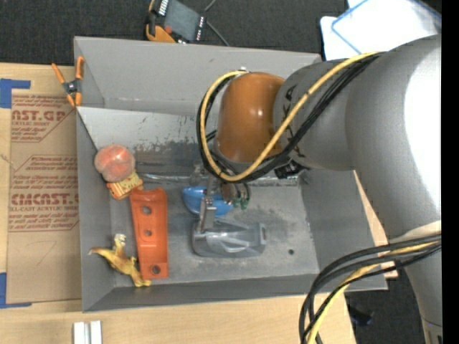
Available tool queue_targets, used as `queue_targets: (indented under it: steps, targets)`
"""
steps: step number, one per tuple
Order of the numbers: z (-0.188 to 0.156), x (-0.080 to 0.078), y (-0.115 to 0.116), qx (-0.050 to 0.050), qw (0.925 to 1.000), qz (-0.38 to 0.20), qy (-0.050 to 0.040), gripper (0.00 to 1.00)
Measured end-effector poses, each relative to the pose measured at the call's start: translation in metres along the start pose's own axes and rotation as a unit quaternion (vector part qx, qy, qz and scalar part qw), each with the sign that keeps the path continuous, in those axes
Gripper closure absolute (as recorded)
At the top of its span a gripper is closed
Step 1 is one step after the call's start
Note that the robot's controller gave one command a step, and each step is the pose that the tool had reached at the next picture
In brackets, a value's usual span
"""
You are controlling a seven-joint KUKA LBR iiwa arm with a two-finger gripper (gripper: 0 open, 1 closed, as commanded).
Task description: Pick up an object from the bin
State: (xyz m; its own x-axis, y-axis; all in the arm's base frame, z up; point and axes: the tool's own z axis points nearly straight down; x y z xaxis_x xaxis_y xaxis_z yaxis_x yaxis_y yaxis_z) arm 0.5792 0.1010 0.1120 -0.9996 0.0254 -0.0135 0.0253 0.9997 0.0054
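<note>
My gripper [209, 213] reaches down near the middle of the bin; one metal finger shows below the orange wrist cover. It stands right beside a small blue object [193, 198] and just above a clear plastic piece [229, 241] lying on the bin floor. Whether anything sits between the fingers is hidden.
An orange flat block with holes [149, 231] lies at the left. A pinkish ball on a yellow base [115, 165] sits at the upper left. A yellow toy dinosaur [122, 260] lies in the front left corner. The arm covers the bin's right side.
</note>
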Motion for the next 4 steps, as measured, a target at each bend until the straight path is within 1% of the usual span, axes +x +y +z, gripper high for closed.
queue_targets:
  steps: [1,2,3,4]
  targets:
    - [0.017,0.092,-0.039,-0.001,0.9998,-0.021,-0.0039,0.0]
    - [0.006,0.012,-0.008,-0.002,1.0,-0.005,-0.0019,0.0]
    - [-0.093,0.075,-0.032,0.001,0.9998,-0.02,0.0058,0.0]
    - [-0.002,0.042,-0.007,-0.002,0.9998,-0.019,-0.0013,0.0]
